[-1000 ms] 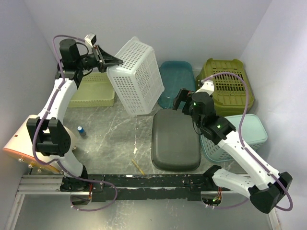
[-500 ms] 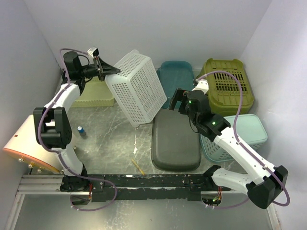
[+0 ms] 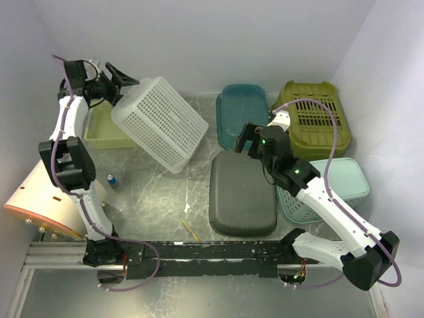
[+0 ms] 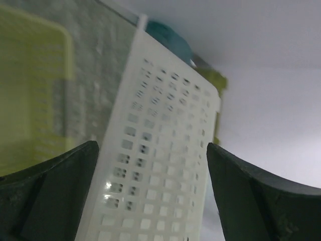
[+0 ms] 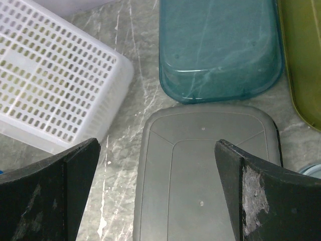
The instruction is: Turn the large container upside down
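The large container, a white perforated basket point(image 3: 156, 122), lies tilted at the back left, its closed bottom facing up and its lower corner near the table. The high end of it sits over the yellow-green tray point(image 3: 109, 132). Just beyond that end my left gripper point(image 3: 121, 75) stands open and grips nothing. In the left wrist view the basket wall point(image 4: 170, 110) fills the space ahead of the spread left gripper point(image 4: 153, 150). My right gripper point(image 3: 254, 138) is open and holds nothing, hovering over an upturned grey tub point(image 3: 242, 192). Its wrist view shows the open gripper point(image 5: 156, 150) above the grey tub point(image 5: 205, 165), with the basket point(image 5: 55, 85) to the left.
An upturned teal tub point(image 3: 243, 114) and an olive basket point(image 3: 313, 118) stand at the back right. A pale teal basket point(image 3: 331, 189) sits under the right arm. A small blue bottle point(image 3: 112, 179), a yellow stick point(image 3: 191, 230) and an orange-and-white box point(image 3: 33, 202) lie near left.
My left gripper has opened and let go of the basket, and the arm swung back to the left. The basket tipped over leftward and dropped lower. The right arm barely moved.
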Controlling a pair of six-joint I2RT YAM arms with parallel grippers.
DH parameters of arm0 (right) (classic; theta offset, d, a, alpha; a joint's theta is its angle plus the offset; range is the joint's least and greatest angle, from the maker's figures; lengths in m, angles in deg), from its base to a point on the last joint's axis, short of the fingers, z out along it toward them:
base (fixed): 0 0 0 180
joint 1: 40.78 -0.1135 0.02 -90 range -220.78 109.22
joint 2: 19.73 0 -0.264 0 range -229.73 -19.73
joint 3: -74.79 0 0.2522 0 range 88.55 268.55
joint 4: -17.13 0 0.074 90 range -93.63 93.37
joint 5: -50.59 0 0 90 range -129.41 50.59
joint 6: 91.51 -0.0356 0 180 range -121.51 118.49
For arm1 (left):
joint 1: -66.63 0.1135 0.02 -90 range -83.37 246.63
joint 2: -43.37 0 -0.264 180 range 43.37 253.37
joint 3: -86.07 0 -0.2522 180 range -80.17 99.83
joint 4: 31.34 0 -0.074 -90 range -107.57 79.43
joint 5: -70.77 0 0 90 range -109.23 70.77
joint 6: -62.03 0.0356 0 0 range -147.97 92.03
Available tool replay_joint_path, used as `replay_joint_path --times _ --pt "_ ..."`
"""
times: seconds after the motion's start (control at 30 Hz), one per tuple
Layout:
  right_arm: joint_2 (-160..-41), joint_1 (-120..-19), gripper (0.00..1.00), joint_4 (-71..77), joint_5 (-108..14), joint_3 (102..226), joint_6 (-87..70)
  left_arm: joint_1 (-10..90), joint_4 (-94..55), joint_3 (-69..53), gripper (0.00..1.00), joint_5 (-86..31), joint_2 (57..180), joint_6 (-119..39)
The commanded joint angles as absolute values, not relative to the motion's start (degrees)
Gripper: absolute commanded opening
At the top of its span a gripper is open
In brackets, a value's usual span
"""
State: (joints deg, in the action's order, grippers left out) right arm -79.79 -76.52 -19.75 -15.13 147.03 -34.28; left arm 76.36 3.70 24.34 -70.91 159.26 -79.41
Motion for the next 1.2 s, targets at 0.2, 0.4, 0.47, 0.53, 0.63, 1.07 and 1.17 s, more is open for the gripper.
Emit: replay_joint_path --times 0.2,0.4,0.47,0.53,0.63,1.07,1.17 --pt "-79.78 -76.51 1.0 -21.1 -13.68 146.22 -35.0 77.13 24.59 39.54 0.99 -48.98 160.77 -60.79" --pt "-80.16 -76.43 1.0 -20.81 -14.21 146.28 -34.56 76.93 25.23 39.93 0.99 -41.84 162.5 -58.4" --pt "-80.22 -76.45 1.0 -21.46 -14.05 146.29 -34.56 76.48 24.33 39.09 0.99 -37.42 161.83 -57.36" --pt "-80.04 -76.46 1.0 -21.88 -13.84 146.23 -34.64 75.95 23.4 38.4 0.99 -33.57 160.67 -55.85" --pt "-79.99 -76.48 1.0 -21.18 -14.3 144.14 -34.59 74.57 23.08 38.19 0.99 -28.16 157.93 -53.7" --pt "-112.65 -69.34 1.0 -1.32 -54.98 161.18 -22.05 69.72 17.26 6.2 0.99 -28.24 126.57 -50.72" --pt "-121.29 -67.01 1.0 1.28 -58.07 169.31 -22.76 69.65 17.93 0.82 0.99 -27.95 120.56 -49.52"
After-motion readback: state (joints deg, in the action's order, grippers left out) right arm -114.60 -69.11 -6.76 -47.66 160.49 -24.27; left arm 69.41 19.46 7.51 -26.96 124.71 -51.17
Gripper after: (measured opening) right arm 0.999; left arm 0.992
